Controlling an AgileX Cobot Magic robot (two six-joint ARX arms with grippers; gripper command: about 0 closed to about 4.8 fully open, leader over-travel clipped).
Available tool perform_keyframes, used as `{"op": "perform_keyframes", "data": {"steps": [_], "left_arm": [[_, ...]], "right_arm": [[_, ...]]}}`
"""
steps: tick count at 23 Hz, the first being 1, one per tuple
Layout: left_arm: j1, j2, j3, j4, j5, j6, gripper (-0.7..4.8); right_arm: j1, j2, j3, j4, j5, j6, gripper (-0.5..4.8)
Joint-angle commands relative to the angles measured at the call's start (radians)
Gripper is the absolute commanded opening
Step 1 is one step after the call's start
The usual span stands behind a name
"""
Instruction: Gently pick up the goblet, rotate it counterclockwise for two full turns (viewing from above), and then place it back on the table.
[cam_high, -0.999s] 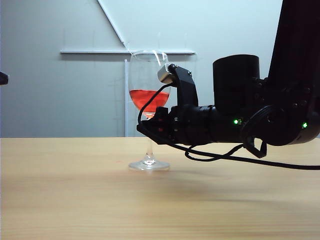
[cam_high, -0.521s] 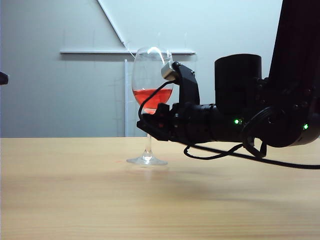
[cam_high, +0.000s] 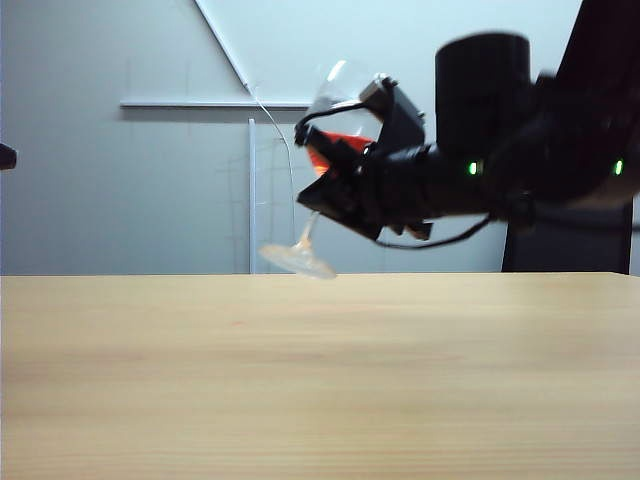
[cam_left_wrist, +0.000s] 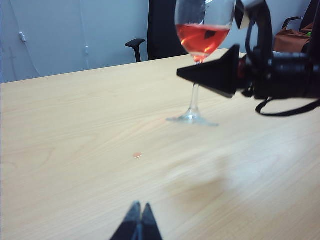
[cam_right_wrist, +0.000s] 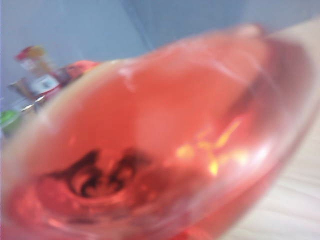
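Here, a tall clear goblet (cam_high: 318, 200) with red liquid in its bowl hangs in the air above a wide, pale wood-grain worktop (cam_high: 320, 380). The right tool (cam_high: 335, 185), black and reaching in from the right side of the exterior view, is closed around the glass at the bottom of the bowl, where the stem begins. The goblet is tilted: its rim leans up and to the right, while its thin stem slants down to the left and its round flat foot (cam_high: 297, 260) floats clear of the wood. The red liquid sits level inside the tipped bowl, partly hidden by the black fingers of the tool.

From the left wrist view, the goblet (cam_left_wrist: 200, 60) appears farther along the worktop (cam_left_wrist: 75, 150), with the right tool (cam_left_wrist: 215, 75) clamped just under the bowl. The left tool (cam_left_wrist: 139, 222) shows only as two dark fingertips pressed together, high over bare wood and well apart from the glass, holding nothing. A small reddish spot (cam_left_wrist: 137, 155) marks the worktop between the left tool and the goblet. A dark office chair (cam_left_wrist: 155, 30) stands beyond the far edge.

The right wrist view is filled by the blurred bowl of the goblet (cam_right_wrist: 150, 140), glowing red, with a sliver of worktop (cam_right_wrist: 295, 200) in one corner.
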Motion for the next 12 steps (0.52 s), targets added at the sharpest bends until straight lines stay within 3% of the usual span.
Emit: {"op": "perform_keyframes", "data": {"steps": [1,5,8,12], "left_arm": [[0.001,0.002,0.003,0.013,0.003,0.0,-0.05],[0.001,0.002,0.003,0.013,0.003,0.0,-0.05],[0.001,0.002,0.003,0.013,0.003,0.0,-0.05],[0.001,0.002,0.003,0.013,0.003,0.0,-0.05]], "right_arm": [[-0.004,-0.067,0.01,-0.09,0.037,0.016,-0.06],[-0.005,-0.125,0.013,-0.161,0.074,-0.003,-0.06],[0.005,-0.176,0.046,-0.316,0.129,-0.108,-0.06],[0.041,-0.218,0.069,-0.395,0.233,-0.294,-0.06]]}}
